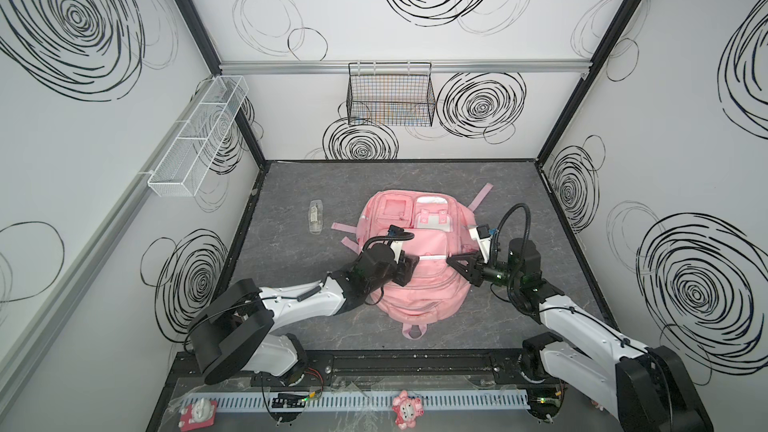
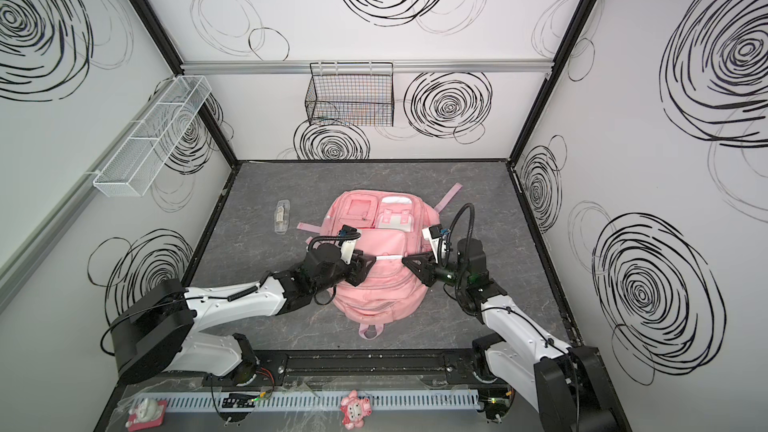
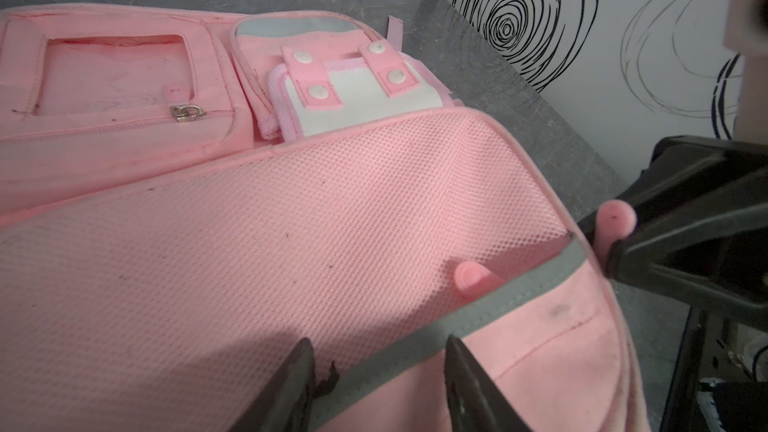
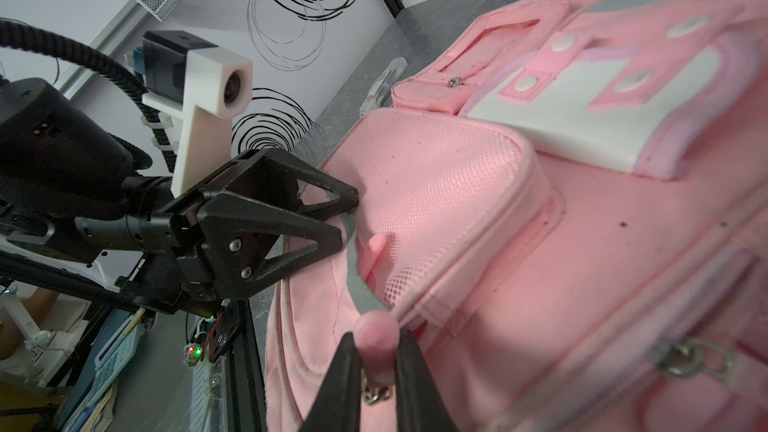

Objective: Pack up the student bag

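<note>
The student bag, a pink backpack, lies flat in the middle of the table in both top views, top loop toward the front. Its mesh-lined front pocket gapes along a grey stripe. My left gripper is open; its jaws straddle that stripe, one on the mesh, one on the outer fabric. My right gripper is shut on the pocket's pink zipper pull at the stripe's other end. A second pink pull lies inside the pocket.
A clear plastic case lies on the table left of the bag. A black wire basket hangs on the back wall and a white mesh basket on the left wall. Small pink toys sit on the front rail.
</note>
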